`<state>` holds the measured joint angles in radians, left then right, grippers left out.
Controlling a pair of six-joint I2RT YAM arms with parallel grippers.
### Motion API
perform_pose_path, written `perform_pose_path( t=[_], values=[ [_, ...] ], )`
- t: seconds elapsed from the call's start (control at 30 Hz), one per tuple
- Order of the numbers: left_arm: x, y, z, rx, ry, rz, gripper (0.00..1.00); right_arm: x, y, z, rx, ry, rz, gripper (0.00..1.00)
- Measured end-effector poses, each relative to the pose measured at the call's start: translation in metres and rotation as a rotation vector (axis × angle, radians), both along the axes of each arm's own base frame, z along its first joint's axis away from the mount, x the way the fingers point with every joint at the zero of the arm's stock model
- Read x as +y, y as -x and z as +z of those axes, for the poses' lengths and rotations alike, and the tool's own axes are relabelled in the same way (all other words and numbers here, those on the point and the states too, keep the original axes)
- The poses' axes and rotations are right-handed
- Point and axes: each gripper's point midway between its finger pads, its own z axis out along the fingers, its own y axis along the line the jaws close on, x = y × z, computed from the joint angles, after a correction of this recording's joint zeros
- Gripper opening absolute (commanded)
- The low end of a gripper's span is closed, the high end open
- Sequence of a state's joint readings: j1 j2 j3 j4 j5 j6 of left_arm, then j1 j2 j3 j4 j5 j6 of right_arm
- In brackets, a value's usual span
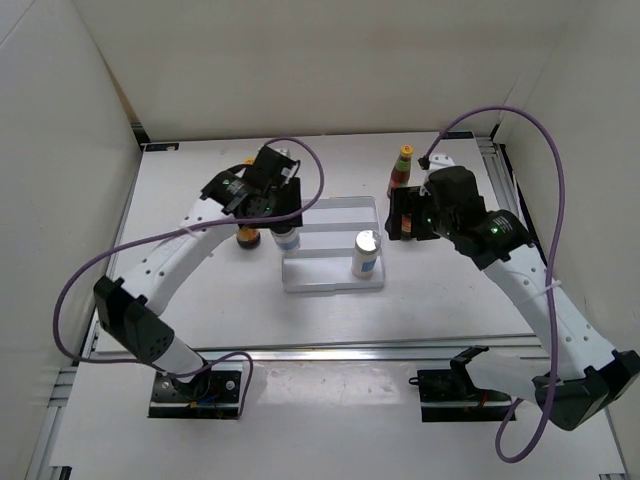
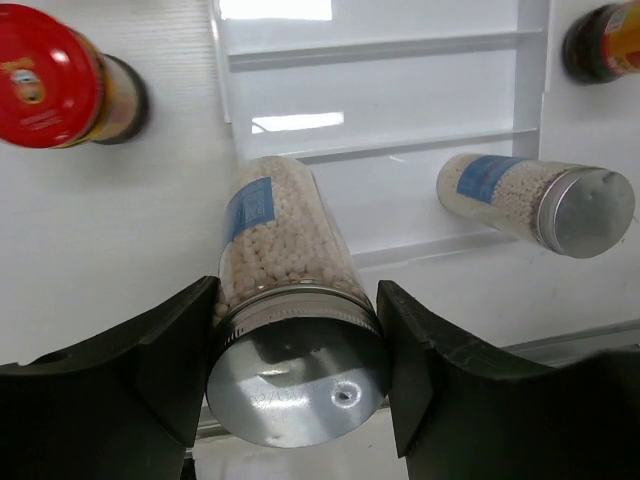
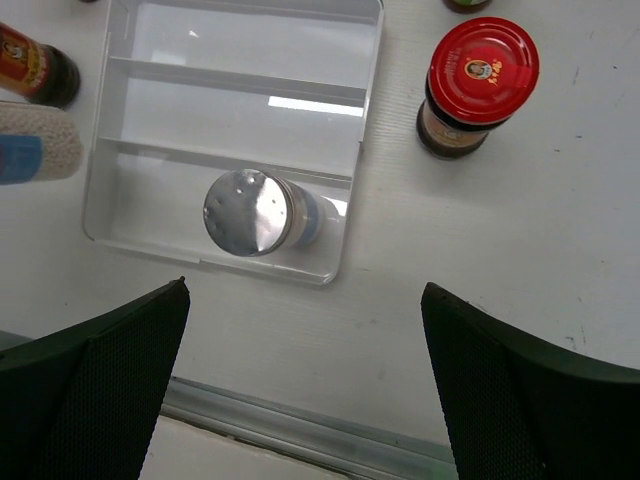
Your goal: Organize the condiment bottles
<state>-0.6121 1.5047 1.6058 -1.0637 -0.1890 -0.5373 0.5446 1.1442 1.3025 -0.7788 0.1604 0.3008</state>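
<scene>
Now left gripper (image 2: pixel 295 315) clamps one shaker (image 2: pixel 278 245) of two; right gripper (image 3: pixel 305 300) gapes empty.

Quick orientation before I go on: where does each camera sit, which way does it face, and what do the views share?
Top external: above and behind the bases, looking down on the table; left arm and right arm show, white tray between them.
Left wrist: on the left gripper, looking down, its fingers closed on the near shaker.
Right wrist: on the open right gripper, facing down; both fingers show.
Shared: all three see the tray shaker, upright in the tray.
</scene>
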Motion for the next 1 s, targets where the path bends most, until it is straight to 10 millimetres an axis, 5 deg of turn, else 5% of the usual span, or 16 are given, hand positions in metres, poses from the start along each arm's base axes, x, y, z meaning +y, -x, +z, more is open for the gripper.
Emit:
perform_pose_path(
  t=[0.3,0.73,0.83,0.9,1.0],
  values=[
    [-0.045,-0.005,-0.072,0.127,-0.110,-0.083,0.11,-0.024,0.015,0.012,-0.044,0.029,-0.035,1.00],
    [-0.050,-0.006,-0.102,0.134,-0.128,-0.064,0.11,-0.033,0.021,0.010,-0.037,0.056,-0.055,1.00],
    [-0.051,-0.006,-0.104,0.136,-0.126,-0.059,0.21,-0.033,0.020,0.010,-0.035,0.058,-0.055,1.00],
    [-0.051,-0.006,-0.105,0.135,-0.124,-0.058,0.54,-0.032,0.019,0.008,-0.029,0.062,-0.055,1.00],
    [-0.052,-0.007,-0.105,0.130,-0.118,-0.057,0.79,-0.031,0.016,0.003,-0.014,0.074,-0.057,1.00]
  ],
)
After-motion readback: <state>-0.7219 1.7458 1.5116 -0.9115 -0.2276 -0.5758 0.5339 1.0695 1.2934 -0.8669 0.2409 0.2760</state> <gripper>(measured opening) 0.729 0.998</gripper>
